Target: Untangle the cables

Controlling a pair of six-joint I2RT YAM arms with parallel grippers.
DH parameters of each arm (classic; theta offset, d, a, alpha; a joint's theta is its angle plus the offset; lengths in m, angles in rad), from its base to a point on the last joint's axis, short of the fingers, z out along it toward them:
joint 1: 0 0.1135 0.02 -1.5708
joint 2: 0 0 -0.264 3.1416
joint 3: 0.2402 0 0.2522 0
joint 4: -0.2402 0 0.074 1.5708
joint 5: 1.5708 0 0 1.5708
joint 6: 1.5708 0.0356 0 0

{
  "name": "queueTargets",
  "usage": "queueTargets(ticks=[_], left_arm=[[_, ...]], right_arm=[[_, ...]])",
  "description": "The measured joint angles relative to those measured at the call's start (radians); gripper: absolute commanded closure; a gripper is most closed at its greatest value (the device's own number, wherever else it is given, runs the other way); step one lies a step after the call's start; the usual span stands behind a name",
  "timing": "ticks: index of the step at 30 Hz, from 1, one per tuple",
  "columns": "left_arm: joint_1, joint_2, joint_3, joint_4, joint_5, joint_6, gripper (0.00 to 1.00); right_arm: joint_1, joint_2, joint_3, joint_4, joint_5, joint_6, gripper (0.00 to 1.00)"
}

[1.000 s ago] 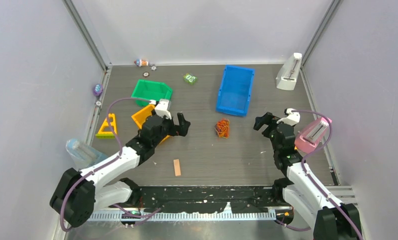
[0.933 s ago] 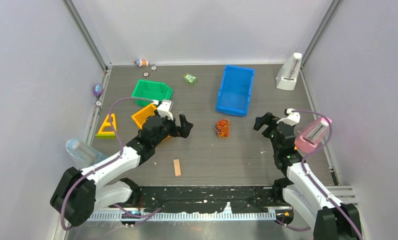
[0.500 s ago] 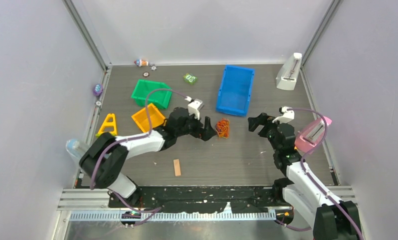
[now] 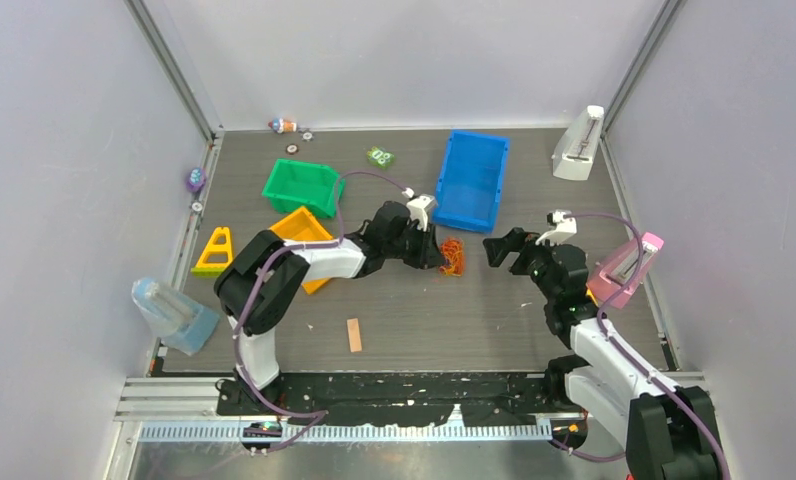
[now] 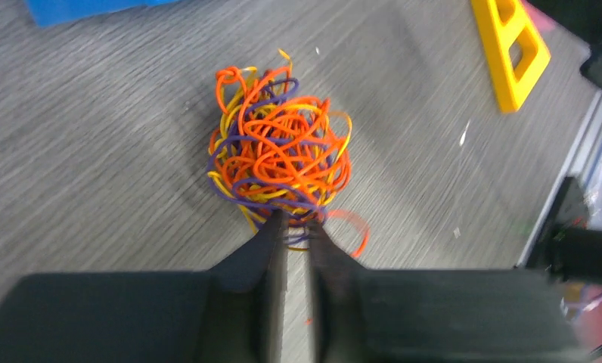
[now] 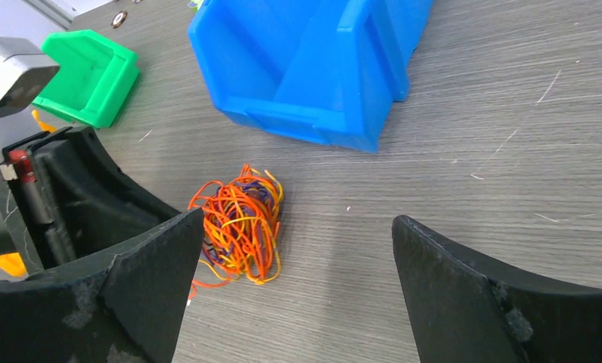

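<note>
Arms [image 4: 326, 262]: white shells, black joints.
Hoses [image 4: 369, 175]: thin, purple, looping.
Left gripper [image 5: 294, 221]: black, narrow tapered fingers.
Right gripper [image 6: 298, 219]: black, broad wedge fingers.

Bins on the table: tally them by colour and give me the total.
green bin: 1
orange bin: 1
blue bin: 1
total: 3

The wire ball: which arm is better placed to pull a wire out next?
Left. The left gripper seems to pinch strands at the near edge of the cables. The right gripper hangs wide open, apart from them.
</note>
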Motion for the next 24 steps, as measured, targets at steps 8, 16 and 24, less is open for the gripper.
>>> queueTargets(ticks=[8,16,24], left_arm=[[0.0,-0.036,-0.016,-0.005,0.047,0.021,1.0],[0.001,-0.089,-0.035,0.018,0.085,0.035,0.99],[0.01,-0.09,-0.035,-0.02,0.047,0.035,0.52]], right_arm=[[0.022,0.084,-0.007,0.072,-0.1,0.0,0.15],[0.092,0.267,0.023,0.133,-0.217,-0.003,0.38],[0.125,0.412,0.112,0.13,-0.234,-0.004,0.46]])
